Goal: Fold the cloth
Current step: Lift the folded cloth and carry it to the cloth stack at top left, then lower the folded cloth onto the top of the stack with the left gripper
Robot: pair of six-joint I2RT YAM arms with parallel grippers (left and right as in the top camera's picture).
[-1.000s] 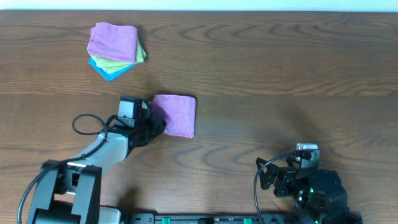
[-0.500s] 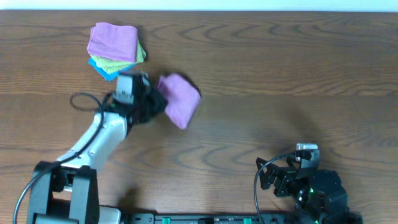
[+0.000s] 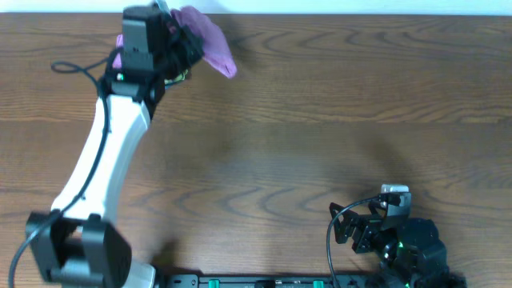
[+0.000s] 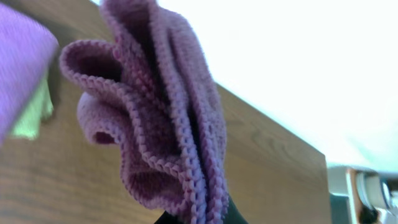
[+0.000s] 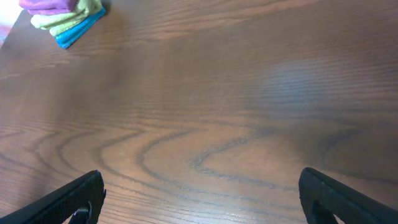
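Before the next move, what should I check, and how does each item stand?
1. Left tool shut on the purple cloth: ok.
2. Cloth lifted off the table: ok.
3. Fold neat: cannot tell; the layers bulge apart in the left wrist view.
4. Stack of cloths visible from overhead: not ok, the left arm hides most of it.
5. Right tool open, away from the work: ok.

The left arm (image 3: 100, 160) stretches to the upper left of the frame, the left gripper (image 3: 184, 42) with jaws clamped on the cloth (image 3: 211, 40), while the right gripper (image 3: 394, 194) sits tucked at lower right, jaws spread wide.
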